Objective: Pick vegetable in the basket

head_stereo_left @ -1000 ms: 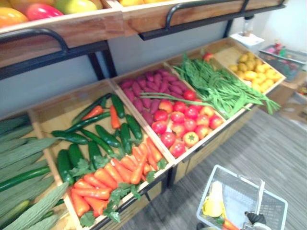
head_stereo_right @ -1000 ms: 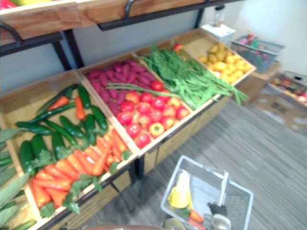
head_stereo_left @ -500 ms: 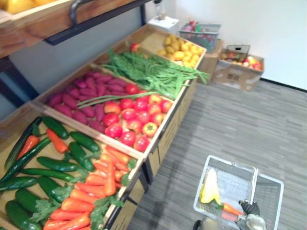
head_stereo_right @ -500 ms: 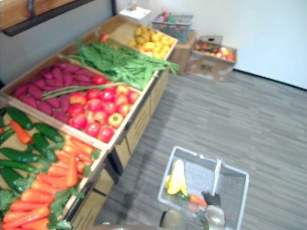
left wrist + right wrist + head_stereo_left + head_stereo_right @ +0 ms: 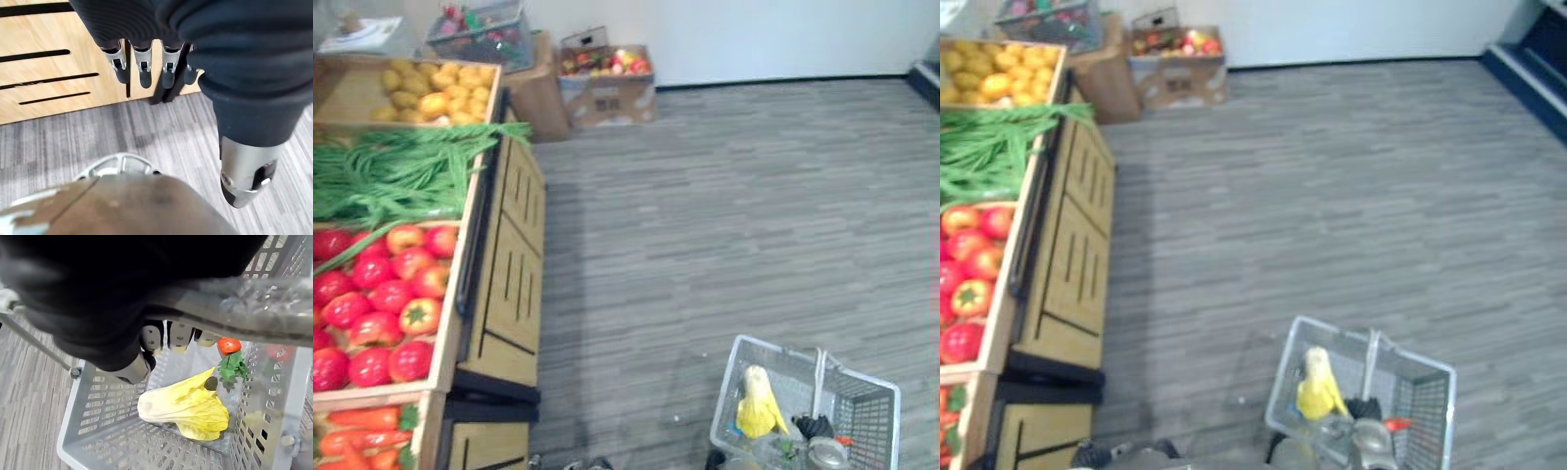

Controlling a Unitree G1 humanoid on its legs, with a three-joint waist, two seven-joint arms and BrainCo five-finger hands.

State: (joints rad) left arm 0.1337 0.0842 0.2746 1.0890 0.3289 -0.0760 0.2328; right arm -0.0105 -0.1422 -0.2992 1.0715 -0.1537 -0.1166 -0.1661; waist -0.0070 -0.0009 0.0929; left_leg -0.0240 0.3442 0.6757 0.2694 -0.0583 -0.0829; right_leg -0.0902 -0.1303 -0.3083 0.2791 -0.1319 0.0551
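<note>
**Left eye view: stock lies left, basket hangs right**

1. Stand [image 5: 504,284], far left of your view. Its crates hold green beans [image 5: 391,171], tomatoes [image 5: 382,304] and, at the lower corner, carrots [image 5: 357,441]. The carrots' long axes run roughly across the view, toward the crate's front edge. Any vegetable you have not yet picked lies on this side.

2. Left hand [image 5: 143,66]. The left wrist view shows its fingers hanging straight and relaxed and the thumb [image 5: 247,176] held apart, with nothing in its grasp. It hangs above the floor, with the stand's wooden front panel [image 5: 49,63] just beyond its fingertips. You should judge this the nearer arm for a reach into the crates.

3. Basket [image 5: 871,426], lower right, well apart from the stand. It already holds a yellow cabbage [image 5: 188,406] lying on its side, with a small carrot [image 5: 227,345] just beside it.

4. Right hand [image 5: 816,427]. It is clenched round the basket's handle [image 5: 819,377] and carries it. The right wrist view shows its fingers [image 5: 178,338] curled beneath the bar, above the cabbage. You cannot count on this hand for picking.
</note>
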